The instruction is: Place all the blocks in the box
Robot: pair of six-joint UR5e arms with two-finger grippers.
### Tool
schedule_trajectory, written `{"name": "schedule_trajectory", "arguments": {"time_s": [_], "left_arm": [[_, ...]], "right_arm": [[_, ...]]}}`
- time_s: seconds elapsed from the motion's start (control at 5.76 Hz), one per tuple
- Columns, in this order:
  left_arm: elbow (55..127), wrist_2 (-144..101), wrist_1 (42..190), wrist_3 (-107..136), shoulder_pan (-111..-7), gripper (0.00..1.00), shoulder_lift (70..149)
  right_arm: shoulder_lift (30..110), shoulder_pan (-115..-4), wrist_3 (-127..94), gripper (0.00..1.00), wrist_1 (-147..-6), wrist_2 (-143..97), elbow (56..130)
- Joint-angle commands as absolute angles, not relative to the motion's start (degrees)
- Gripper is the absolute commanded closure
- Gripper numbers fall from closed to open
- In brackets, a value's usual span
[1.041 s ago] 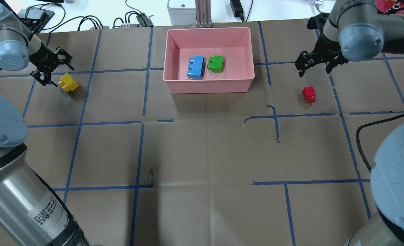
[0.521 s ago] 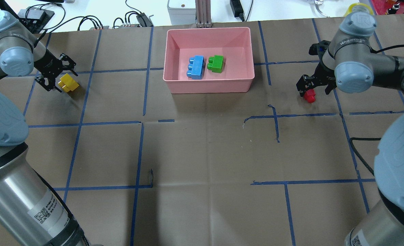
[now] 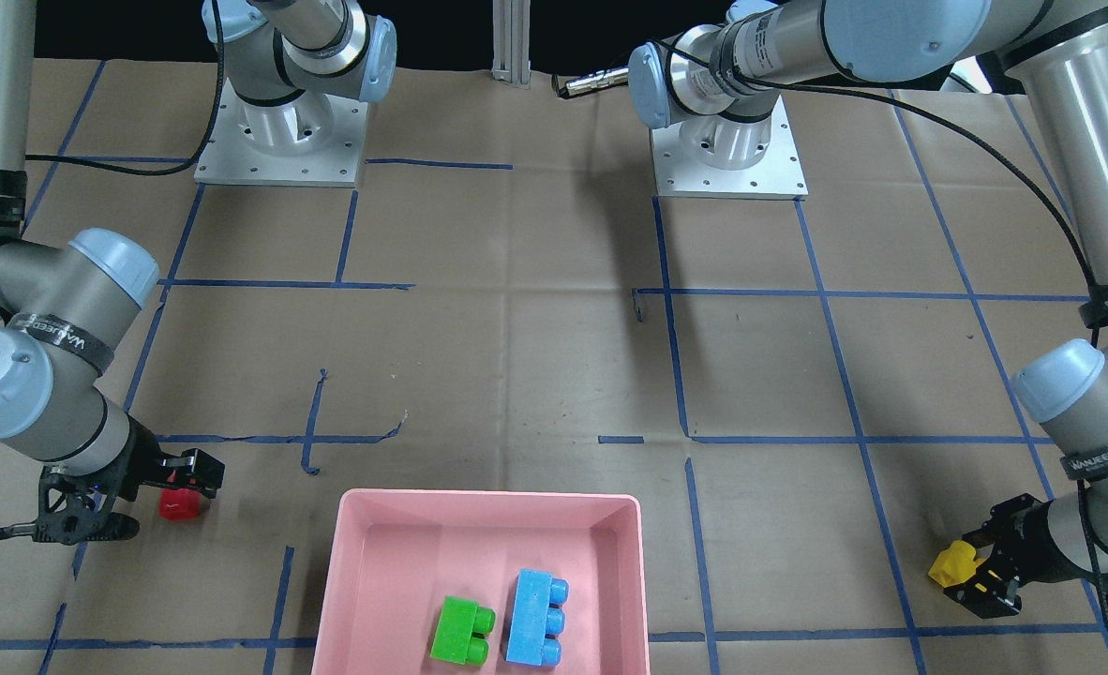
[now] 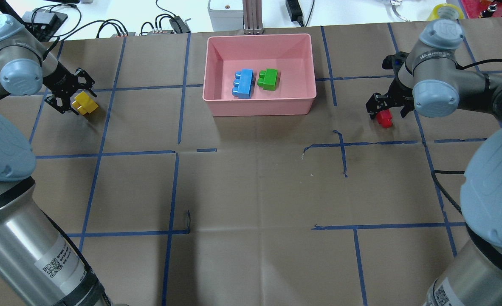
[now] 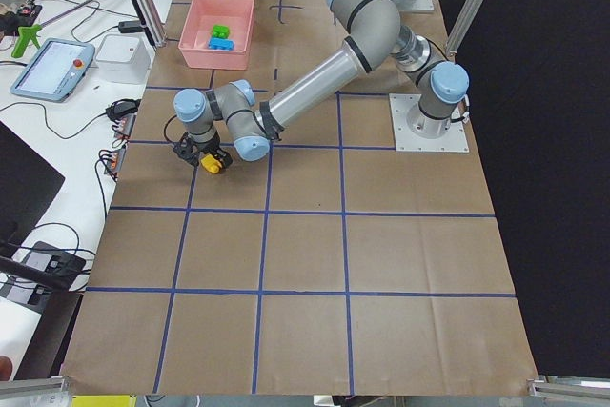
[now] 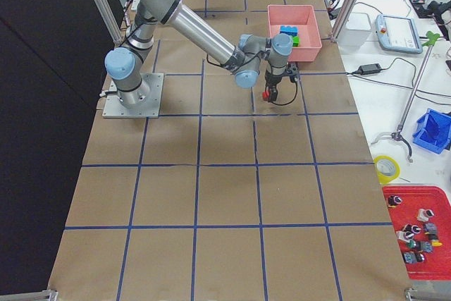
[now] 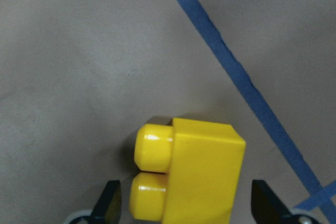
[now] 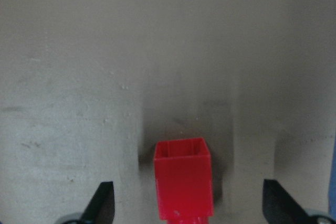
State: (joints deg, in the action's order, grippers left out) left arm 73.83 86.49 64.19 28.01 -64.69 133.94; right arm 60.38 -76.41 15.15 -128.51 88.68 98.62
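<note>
The pink box point(image 4: 259, 111) stands at the table's far middle and holds the blue brick point(image 4: 243, 83) and the green brick point(image 4: 269, 79). The yellow brick point(image 4: 85, 103) lies on the paper at the far left. My left gripper point(image 4: 80, 100) is open and low, with a finger on each side of it; the left wrist view shows the yellow brick point(image 7: 189, 177) between the spread fingers. The red brick point(image 4: 384, 119) lies right of the box. My right gripper point(image 4: 387, 111) is open and straddles it; the right wrist view shows the red brick point(image 8: 184, 182) between the fingers.
Brown paper with a blue tape grid point(image 4: 174, 153) covers the table. Cables and grey devices point(image 4: 170, 23) lie beyond the far edge. The two arm bases point(image 3: 727, 150) stand at the robot's side, seen in the front-facing view.
Both grippers have come down to table level. The left has closed in on the yellow brick and the right has moved over the red brick. Both stay open; no brick has moved.
</note>
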Motion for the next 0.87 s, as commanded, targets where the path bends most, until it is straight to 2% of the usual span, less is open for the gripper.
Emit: {"name": "schedule_trajectory", "arguments": {"time_s": [0.0,0.17,0.35,0.52,0.69], "left_arm": [[73.83,86.57,64.34,27.77,-64.69,0.32,133.95],[73.74,86.57,64.68,27.69,-64.60,0.42,133.86],[73.74,86.49,64.95,27.69,-64.60,0.53,133.77],[73.74,86.40,65.13,27.69,-64.51,0.65,133.51],[73.39,86.05,66.00,27.60,-63.73,0.76,133.24]], "right_arm": [[60.47,-76.46,14.42,0.53,-128.50,88.51,98.79],[60.64,-76.46,14.50,0.80,-128.15,88.68,98.88],[61.43,-76.46,14.41,0.94,-127.71,88.86,97.83],[62.83,-76.55,14.33,0.95,-124.92,88.94,92.86],[63.10,-77.16,14.33,0.95,-114.54,88.42,84.63]]}}
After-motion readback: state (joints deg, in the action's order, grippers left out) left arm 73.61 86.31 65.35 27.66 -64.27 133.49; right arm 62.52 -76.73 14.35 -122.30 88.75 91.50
